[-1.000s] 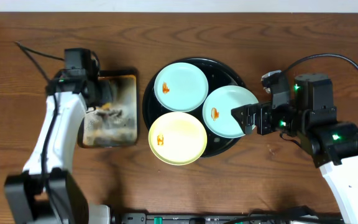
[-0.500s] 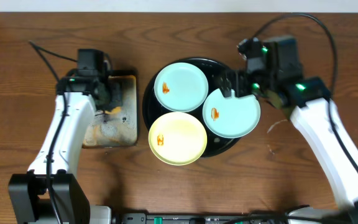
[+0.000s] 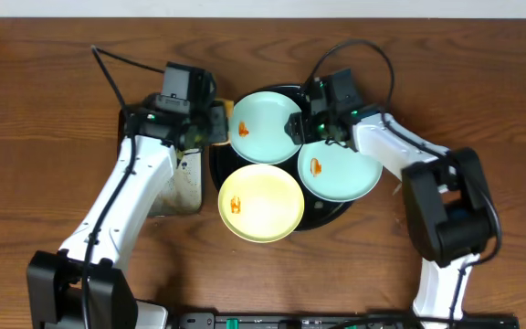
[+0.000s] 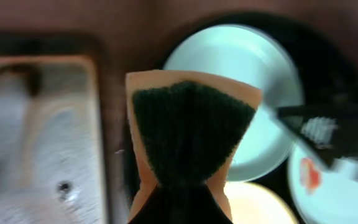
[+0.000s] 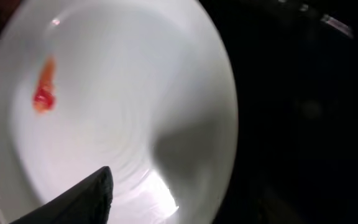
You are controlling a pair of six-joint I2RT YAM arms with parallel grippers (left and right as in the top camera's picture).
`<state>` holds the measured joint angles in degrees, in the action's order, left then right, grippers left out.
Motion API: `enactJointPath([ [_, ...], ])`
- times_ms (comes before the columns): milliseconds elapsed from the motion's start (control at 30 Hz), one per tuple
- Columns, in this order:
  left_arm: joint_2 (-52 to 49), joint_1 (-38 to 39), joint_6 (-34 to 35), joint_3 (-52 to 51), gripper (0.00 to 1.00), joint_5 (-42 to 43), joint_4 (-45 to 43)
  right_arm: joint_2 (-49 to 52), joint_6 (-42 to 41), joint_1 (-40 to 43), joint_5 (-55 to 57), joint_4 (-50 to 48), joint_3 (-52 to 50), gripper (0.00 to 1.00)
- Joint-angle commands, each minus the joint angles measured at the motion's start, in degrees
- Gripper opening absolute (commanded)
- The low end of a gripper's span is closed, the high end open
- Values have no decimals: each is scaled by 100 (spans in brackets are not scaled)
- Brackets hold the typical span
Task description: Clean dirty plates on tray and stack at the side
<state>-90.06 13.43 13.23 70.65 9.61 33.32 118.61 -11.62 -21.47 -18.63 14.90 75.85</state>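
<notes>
Three plates lie on the black tray (image 3: 336, 216): a mint one at the back left (image 3: 261, 126), a mint one at the right (image 3: 341, 169) and a yellow one in front (image 3: 261, 203), each with an orange smear. My left gripper (image 3: 210, 128) is shut on an orange sponge with a green pad (image 4: 191, 130), hovering at the tray's left edge beside the back plate (image 4: 263, 74). My right gripper (image 3: 297, 128) stands open astride that plate's right rim. One finger (image 5: 79, 196) is over the plate's inside (image 5: 104, 93); the other is lost in the dark.
A rusty rectangular metal tray (image 3: 179, 178) lies left of the black tray, under my left arm (image 3: 126, 196). The right arm (image 3: 400, 146) reaches in over the right-hand plate. Bare wood table (image 3: 482, 91) surrounds everything.
The right arm swung from the tray's right side over to the back plate's rim. The left arm lifted the sponge off the rusty tray and carried it right, up to the black tray.
</notes>
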Motion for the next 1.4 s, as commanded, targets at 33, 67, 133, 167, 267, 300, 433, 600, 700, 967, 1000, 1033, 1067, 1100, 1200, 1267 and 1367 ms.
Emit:
enactJointPath([
  [33, -20, 308, 352, 157, 8, 286, -433, 101, 7, -31, -9, -122, 31, 54],
  [67, -26, 343, 393, 157, 8, 286, -479, 103, 4, -31, 61, -90, 31, 49],
  [133, -57, 391, 409, 157, 8, 286, -549, 103, 4, -31, 212, 2, 31, 44],
  [167, -74, 409, 407, 157, 8, 286, -566, 103, 4, -31, 234, 39, 31, 41],
  [267, -153, 446, 409, 157, 8, 286, -603, 103, 9, -31, 245, 101, 31, 36],
  [300, -190, 446, 407, 157, 8, 286, -605, 103, 9, -31, 260, 98, 31, 35],
  [433, -433, 459, 428, 157, 8, 289, -673, 103, 7, -26, 280, 96, 31, 28],
  [600, -1045, 551, 424, 157, 8, 289, -935, 103, 7, -28, 280, 98, 31, 28],
  [700, -1379, 557, 428, 157, 9, 289, -1370, 103, 7, -31, 280, 101, 31, 28],
  [967, -2048, 638, 767, 157, 12, 348, -2009, 103, 9, -31, 343, 118, 31, 27],
  [1000, -2129, 656, 767, 157, 13, 348, -2081, 103, 9, -31, 343, 118, 31, 27],
  [1033, -2212, 671, 765, 157, 13, 343, -2151, 103, 9, -31, 343, 118, 31, 26],
  [1067, -2258, 675, 765, 157, 13, 343, -2184, 103, 9, -31, 343, 118, 31, 26],
  [1100, -2308, 675, 765, 157, 13, 341, -2203, 103, 7, -31, 341, 118, 31, 26],
  [1200, -2439, 675, 743, 157, 13, 109, -2179, 103, 9, -31, 341, 129, 31, 26],
  [1267, -2522, 680, 715, 157, 13, -234, -2096, 103, 7, -31, 341, 144, 31, 26],
  [1367, -2629, 680, 562, 157, 13, -804, -1958, 103, 7, -31, 341, 166, 31, 26],
])
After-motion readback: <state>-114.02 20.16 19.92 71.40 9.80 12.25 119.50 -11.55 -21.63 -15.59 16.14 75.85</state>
